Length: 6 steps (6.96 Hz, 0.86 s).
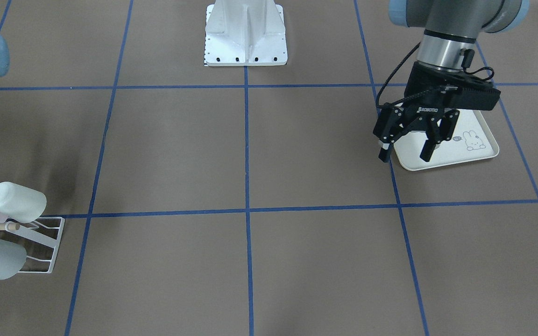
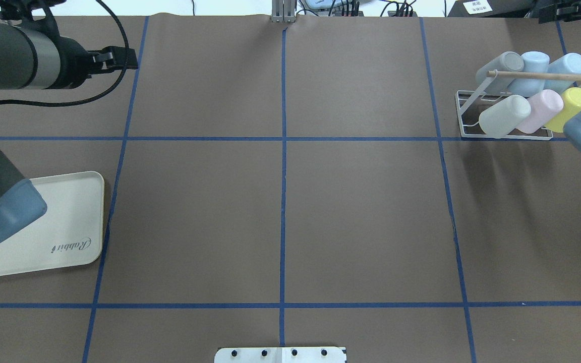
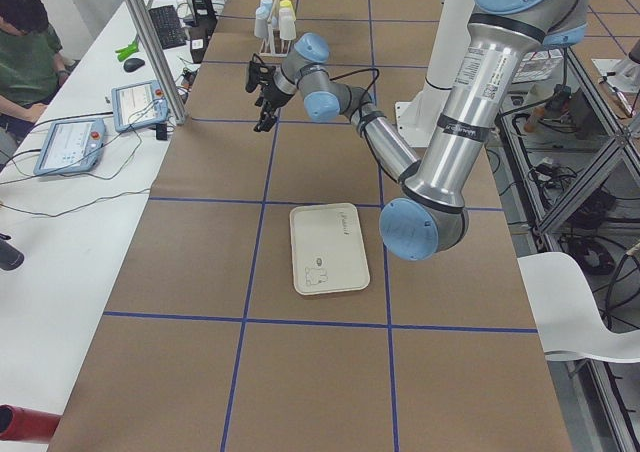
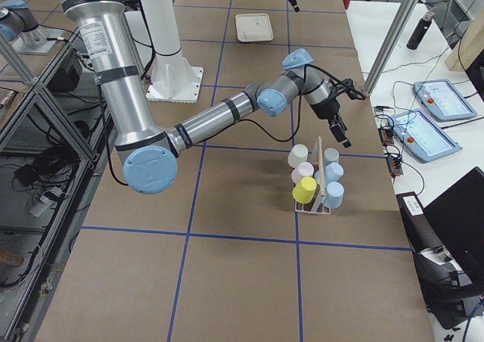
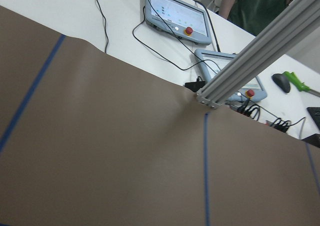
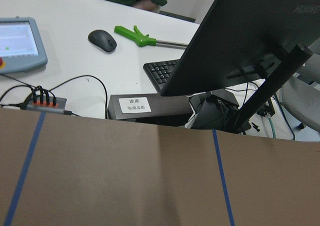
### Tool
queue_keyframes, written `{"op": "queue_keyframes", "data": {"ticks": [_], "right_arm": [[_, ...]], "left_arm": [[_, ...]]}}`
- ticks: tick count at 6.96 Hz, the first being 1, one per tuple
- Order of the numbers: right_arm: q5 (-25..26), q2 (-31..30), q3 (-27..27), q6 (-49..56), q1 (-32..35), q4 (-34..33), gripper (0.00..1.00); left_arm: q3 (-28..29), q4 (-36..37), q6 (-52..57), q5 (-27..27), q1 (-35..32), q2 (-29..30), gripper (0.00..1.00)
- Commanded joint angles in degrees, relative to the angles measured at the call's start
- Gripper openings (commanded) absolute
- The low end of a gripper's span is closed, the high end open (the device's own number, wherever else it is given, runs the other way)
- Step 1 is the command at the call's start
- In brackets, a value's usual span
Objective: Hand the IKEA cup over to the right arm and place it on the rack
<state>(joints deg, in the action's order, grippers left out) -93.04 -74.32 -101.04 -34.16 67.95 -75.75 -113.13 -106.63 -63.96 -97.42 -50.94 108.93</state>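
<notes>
Hanging over bare table beside the rabbit tray point(image 1: 456, 158), the left gripper point(image 1: 405, 155) is spread wide, holding nothing. Six cups point(image 2: 505, 116) sit on the rack point(image 2: 542, 74). The right gripper point(image 4: 345, 139) is near it, open and empty.

- cups point(image 2: 505, 116): 6 in total: 2 light blue, 1 grey, 1 white, 1 pink, 1 yellow.
- rack point(image 2: 461, 115): 1, near the right tool point(image 4: 342, 136), carrying all 6 cups; 1 dowel point(image 2: 542, 75).
- tray point(image 2: 43, 237): 1, on the left tool point(image 1: 405, 155) side of the worktop point(image 2: 361, 201).
- Tools: 2.
</notes>
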Motion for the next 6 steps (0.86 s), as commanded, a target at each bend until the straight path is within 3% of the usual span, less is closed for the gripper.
{"op": "queue_keyframes", "data": {"ticks": [1, 3, 4, 6], "right_arm": [[-11.74, -0.91, -0.03, 14.16, 6.98, -9.10, 1.00], [-24.51, -3.19, 0.49, 25.31, 12.70, -16.22, 1.00], [-30.65, -4.24, -0.29, 30.94, 15.26, -21.14, 1.00], [-32.91, -4.42, -1.18, 40.78, 17.91, -29.60, 1.00]], "left_arm": [[-0.34, 3.42, 15.37, -4.67, -4.67, -6.42, 1.00], [0.18, 5.81, 27.70, -8.19, -8.01, -11.09, 1.00], [1.32, 5.73, 33.14, -17.62, -12.12, -12.76, 1.00], [1.42, 5.82, 38.10, -24.11, -15.23, -16.46, 1.00]]}}
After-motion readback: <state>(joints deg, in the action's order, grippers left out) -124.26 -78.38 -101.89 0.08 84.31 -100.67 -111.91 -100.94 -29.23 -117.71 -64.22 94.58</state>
